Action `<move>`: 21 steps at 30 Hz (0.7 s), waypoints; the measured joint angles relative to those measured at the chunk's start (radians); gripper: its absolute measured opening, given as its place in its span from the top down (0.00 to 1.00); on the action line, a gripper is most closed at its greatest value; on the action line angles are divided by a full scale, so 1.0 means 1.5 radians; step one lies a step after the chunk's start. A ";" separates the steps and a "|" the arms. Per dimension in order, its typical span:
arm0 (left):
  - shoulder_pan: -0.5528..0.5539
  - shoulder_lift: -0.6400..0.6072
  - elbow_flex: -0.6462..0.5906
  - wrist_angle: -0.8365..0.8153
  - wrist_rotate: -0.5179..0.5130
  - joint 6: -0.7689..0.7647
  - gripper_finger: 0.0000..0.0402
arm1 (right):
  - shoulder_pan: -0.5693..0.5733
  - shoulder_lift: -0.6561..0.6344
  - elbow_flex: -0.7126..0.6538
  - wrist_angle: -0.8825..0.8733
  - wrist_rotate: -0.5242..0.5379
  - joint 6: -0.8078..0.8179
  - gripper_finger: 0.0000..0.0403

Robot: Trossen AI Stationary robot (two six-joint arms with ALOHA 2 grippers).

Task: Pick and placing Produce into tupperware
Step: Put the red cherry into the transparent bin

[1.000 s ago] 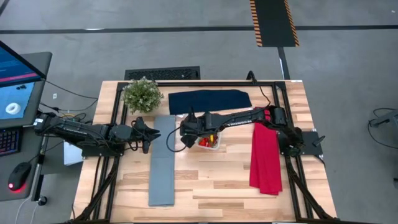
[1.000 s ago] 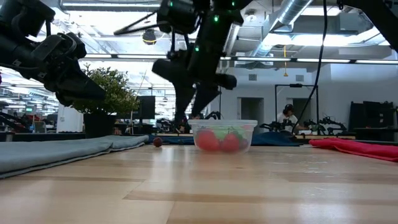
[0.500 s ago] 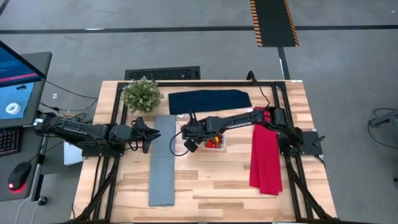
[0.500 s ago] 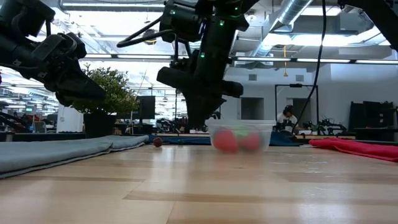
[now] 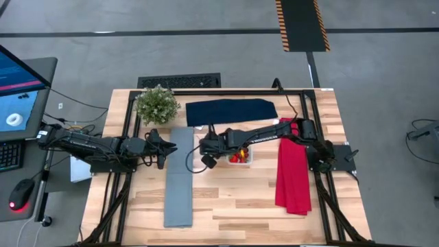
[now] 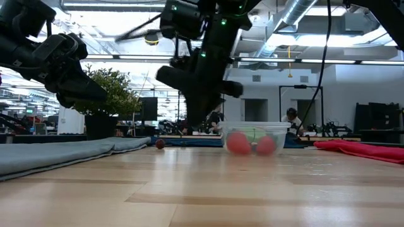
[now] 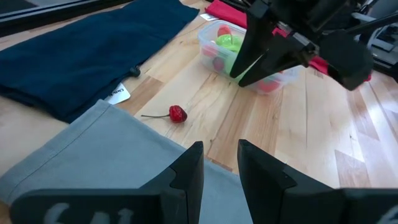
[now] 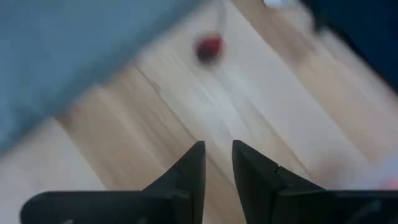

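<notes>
Clear tupperware (image 5: 241, 156) sits mid-tabletop, red and lime-green produce (image 7: 229, 43) inside. 1 cherry (image 7: 177, 114) lies loose between grey cloth (image 5: 180, 177) and navy cloth (image 5: 231, 111), whose white label is unreadable. Right gripper (image 5: 208, 155) hovers beside the tub, fingers nearly together, grasping nothing. Left gripper (image 5: 160, 148) waits over the grey cloth, fingers narrowly parted, empty.

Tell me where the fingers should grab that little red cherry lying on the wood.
Probably grip the cherry's round red body from straight above. Its thin stem lies flat on the table, pointing toward the grey cloth, and looks too slight to pinch.
</notes>
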 joint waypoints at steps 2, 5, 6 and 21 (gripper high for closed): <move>0.000 0.000 0.000 0.000 0.000 0.000 0.78 | -0.004 0.000 0.000 0.050 -0.001 -0.027 0.72; 0.000 0.000 0.000 0.000 0.000 0.000 0.78 | -0.012 0.000 0.000 0.106 -0.003 -0.053 0.65; 0.000 0.000 0.000 0.000 0.000 0.000 0.78 | -0.016 0.000 0.000 0.117 -0.006 -0.054 0.63; 0.000 0.000 0.000 0.000 0.000 0.000 0.78 | -0.070 0.011 0.002 0.206 -0.051 -0.055 0.41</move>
